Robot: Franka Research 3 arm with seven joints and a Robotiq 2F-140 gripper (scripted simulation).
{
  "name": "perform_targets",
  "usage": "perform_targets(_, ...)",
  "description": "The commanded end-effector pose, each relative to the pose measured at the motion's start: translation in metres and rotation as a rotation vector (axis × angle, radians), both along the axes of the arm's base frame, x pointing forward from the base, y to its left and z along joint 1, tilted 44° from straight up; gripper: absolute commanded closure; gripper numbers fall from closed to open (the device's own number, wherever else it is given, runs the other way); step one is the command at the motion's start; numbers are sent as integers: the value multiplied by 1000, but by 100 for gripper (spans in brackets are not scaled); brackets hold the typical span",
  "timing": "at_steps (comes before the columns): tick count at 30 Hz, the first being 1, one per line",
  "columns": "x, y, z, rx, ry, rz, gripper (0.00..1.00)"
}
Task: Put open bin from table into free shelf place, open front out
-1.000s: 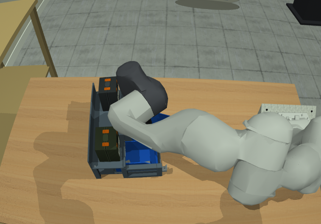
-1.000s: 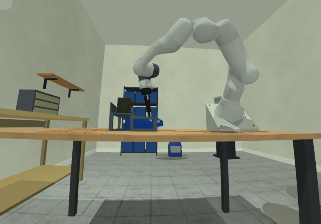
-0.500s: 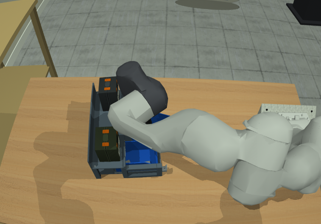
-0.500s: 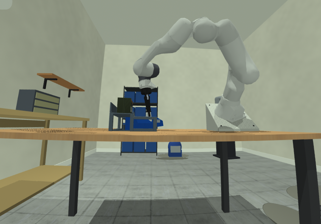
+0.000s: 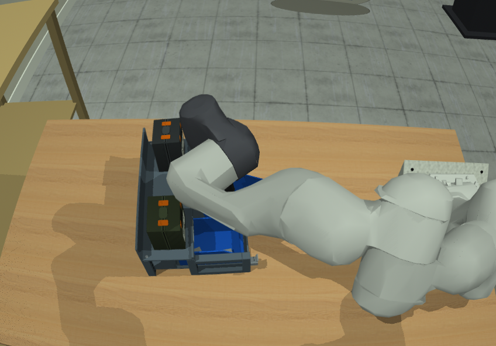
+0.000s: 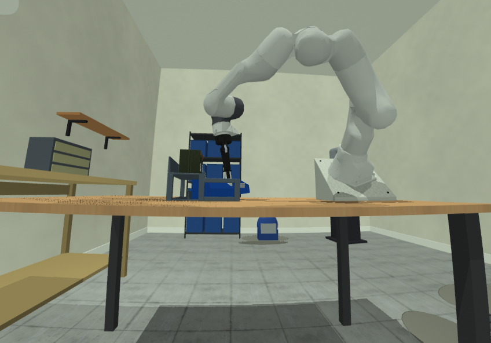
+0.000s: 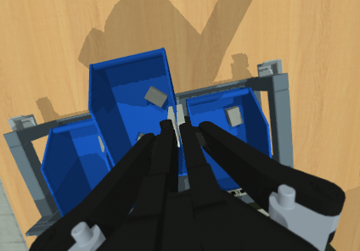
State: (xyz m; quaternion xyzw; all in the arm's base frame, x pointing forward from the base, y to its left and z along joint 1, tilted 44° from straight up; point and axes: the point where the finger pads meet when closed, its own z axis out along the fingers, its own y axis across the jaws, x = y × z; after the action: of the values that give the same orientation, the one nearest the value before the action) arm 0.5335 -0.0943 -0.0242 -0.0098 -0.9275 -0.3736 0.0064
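Open bin (image 5: 247,181) (image 6: 245,187) (image 7: 127,80) work centres on the tabletop's (image 5: 220,314) (image 6: 277,209) (image 7: 297,19) grey shelf (image 5: 216,258) (image 6: 222,180) (image 7: 282,121); the bin sits tilted between its neighbours, front jutting past the lip, presumably so its rear can slip under the board. The end effector (image 6: 228,177) (image 7: 177,114) is closed on one side wall, probably to lower it level without spilling the small grey part (image 7: 155,97).

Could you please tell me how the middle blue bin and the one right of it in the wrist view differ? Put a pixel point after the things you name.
The middle bin (image 5: 247,181) (image 6: 245,188) (image 7: 123,87) juts out past the front rail (image 7: 70,118); the right-hand bin (image 5: 218,236) (image 6: 220,190) (image 7: 212,113) stays behind it. The gripper (image 6: 228,177) (image 7: 177,114) pinches the middle bin's side wall, not the right-hand bin's. Both are blue, with grey parts inside.
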Motion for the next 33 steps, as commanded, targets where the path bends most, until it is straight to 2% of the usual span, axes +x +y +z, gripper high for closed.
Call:
perform_targets(1,3,-4,1,-4,-8,-6,100)
perform_targets(33,12,-4,2,-4,-17,-15,100)
